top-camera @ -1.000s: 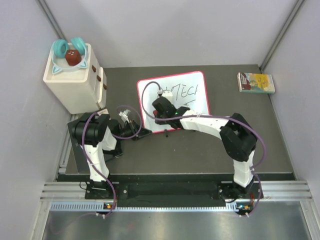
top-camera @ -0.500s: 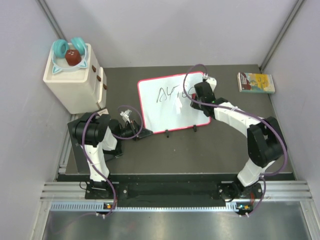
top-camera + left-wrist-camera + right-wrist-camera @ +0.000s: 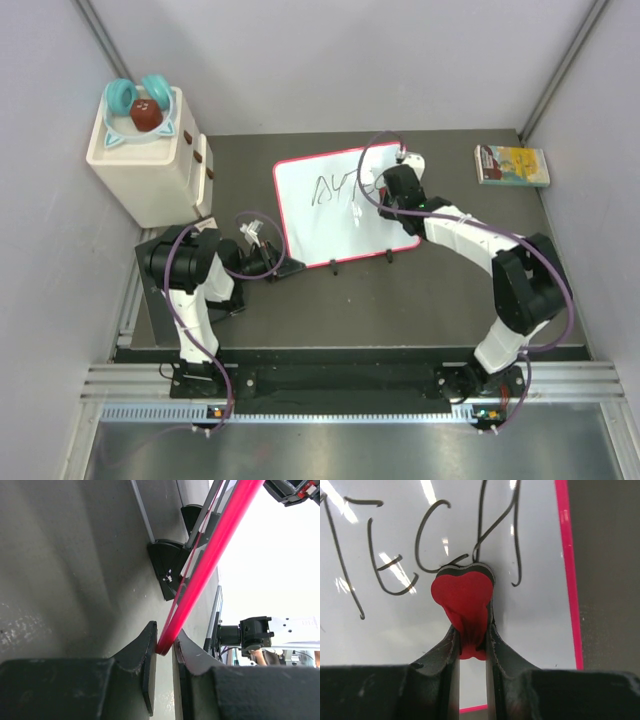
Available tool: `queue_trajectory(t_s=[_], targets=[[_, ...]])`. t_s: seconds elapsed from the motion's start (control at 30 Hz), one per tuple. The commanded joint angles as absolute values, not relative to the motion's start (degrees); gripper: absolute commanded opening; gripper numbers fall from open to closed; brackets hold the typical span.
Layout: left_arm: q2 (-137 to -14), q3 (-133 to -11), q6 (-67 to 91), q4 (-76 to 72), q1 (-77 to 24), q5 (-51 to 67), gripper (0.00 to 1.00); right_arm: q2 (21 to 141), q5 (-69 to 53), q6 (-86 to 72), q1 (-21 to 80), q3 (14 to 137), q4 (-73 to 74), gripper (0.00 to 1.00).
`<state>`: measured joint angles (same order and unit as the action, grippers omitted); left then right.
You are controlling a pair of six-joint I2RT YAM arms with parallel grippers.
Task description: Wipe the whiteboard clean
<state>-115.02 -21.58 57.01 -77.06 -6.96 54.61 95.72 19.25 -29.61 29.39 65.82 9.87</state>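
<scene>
While the left gripper (image 3: 165, 647) clamps the whiteboard (image 3: 315, 230) rim, the right gripper (image 3: 471, 631) pinches a red eraser (image 3: 462, 596). Eraser touches the black lettering (image 3: 418, 544).

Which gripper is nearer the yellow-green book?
Right. The right gripper, holding a red eraser against the whiteboard, sits left of the book; the left gripper clamps its near-left corner, farther off.

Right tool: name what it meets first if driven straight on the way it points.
The whiteboard, most likely: the red eraser clamped in the right tool seems pressed against its written face.
</scene>
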Motion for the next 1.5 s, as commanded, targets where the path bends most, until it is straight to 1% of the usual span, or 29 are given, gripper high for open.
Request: queue_trajectory(t_s=[0.0, 0.27, 0.37, 0.57, 0.67, 0.77, 0.87, 1.03, 1.13, 1.27, 1.47], targets=[[-115.05, -20.3, 56.34, -97.29, -6.68, 54.05, 0.0, 99.23, 14.86, -26.98, 34.0, 69.51, 11.69, 0.0], [-114.7, -20.04, 56.16, -97.21, -6.59, 53.7, 0.0, 102.38, 13.45, -22.86, 39.37, 76.1, 13.27, 0.0], [-114.26, -19.6, 55.72, -97.21, -6.59, 53.35, 0.0, 104.49, 12.05, -22.68, 40.86, 80.67, 15.2, 0.0], [-113.47, -18.81, 55.2, -97.21, -6.59, 52.74, 0.0, 110.56, 13.53, -20.4, 44.2, 94.99, 22.05, 0.0], [-113.38, -18.72, 55.11, -97.29, -6.68, 52.74, 0.0, 114.95, 15.9, -20.13, 45.0, 104.38, 26.62, 0.0], [-113.29, -18.63, 54.93, -97.21, -6.68, 52.56, 0.0, 118.82, 18.28, -20.74, 45.44, 109.84, 30.13, 0.0], [-113.29, -18.63, 54.84, -97.21, -6.77, 52.73, 0.0, 121.72, 19.86, -21.09, 45.53, 112.75, 32.77, 0.0], [-113.29, -18.55, 54.76, -97.21, -6.94, 52.65, 0.0, 123.57, 24.87, -21.27, 44.65, 112.94, 35.07, 0.0], [-113.2, -18.54, 54.67, -97.21, -6.86, 52.56, 0.0, 121.91, 24.87, -22.32, 42.29, 109.26, 34.28, 0.0], [-112.94, -18.28, 54.41, -97.21, -6.94, 52.38, 0.0, 116.47, 23.03, -23.29, 37.63, 99.27, 30.6, 0.0], [-112.76, -18.19, 54.32, -97.21, -6.94, 52.21, 0.0, 109.08, 23.03, -22.41, 29.55, 89.76, 27.95, 0.0]])
